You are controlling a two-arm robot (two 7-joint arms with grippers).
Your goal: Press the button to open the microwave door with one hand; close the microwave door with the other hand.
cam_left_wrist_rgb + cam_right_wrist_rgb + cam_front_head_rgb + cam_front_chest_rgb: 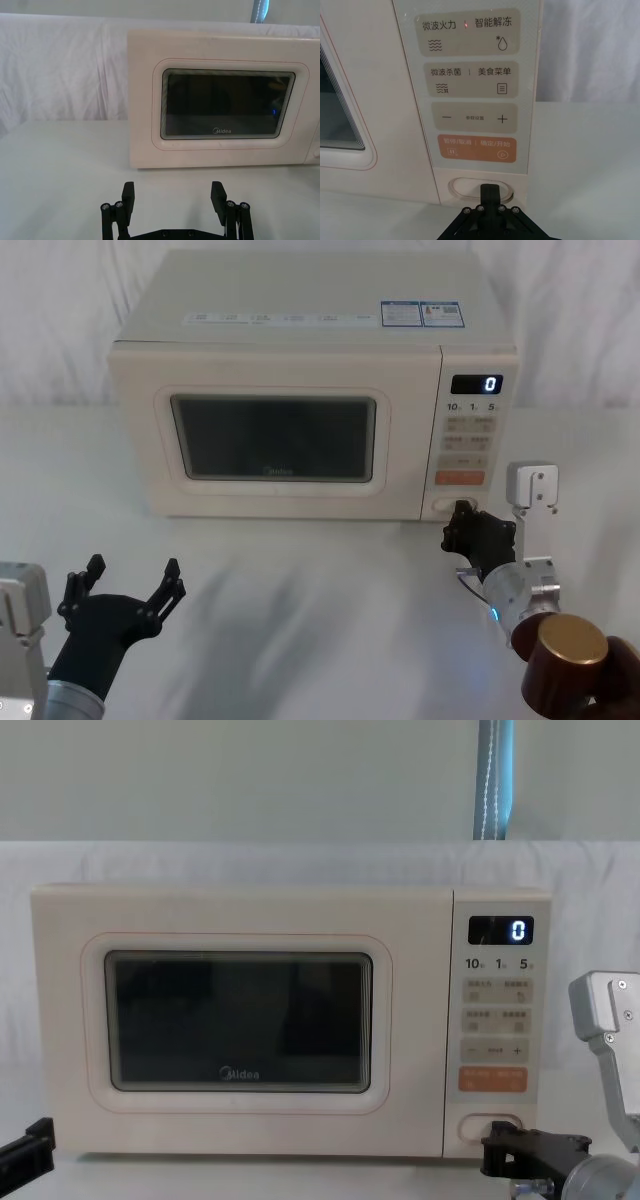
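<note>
The cream microwave door (275,445) with its dark window lies flush with the oven front, also seen in the left wrist view (225,107) and the chest view (240,1025). The wide pill-shaped button (467,187) sits at the bottom of the control panel (490,1127). My right gripper (462,512) is shut, and its joined tips (489,191) sit at the button's right half; whether they touch it I cannot tell. My left gripper (133,575) hovers open over the table at the front left, well short of the door, with nothing between its fingers (129,192).
An orange key (476,148) lies just above the button, with cream keys higher up. The display (477,384) reads 0. A silver bracket (530,488) stands on my right arm beside the oven's right corner. White cloth covers the table (300,620) and the backdrop.
</note>
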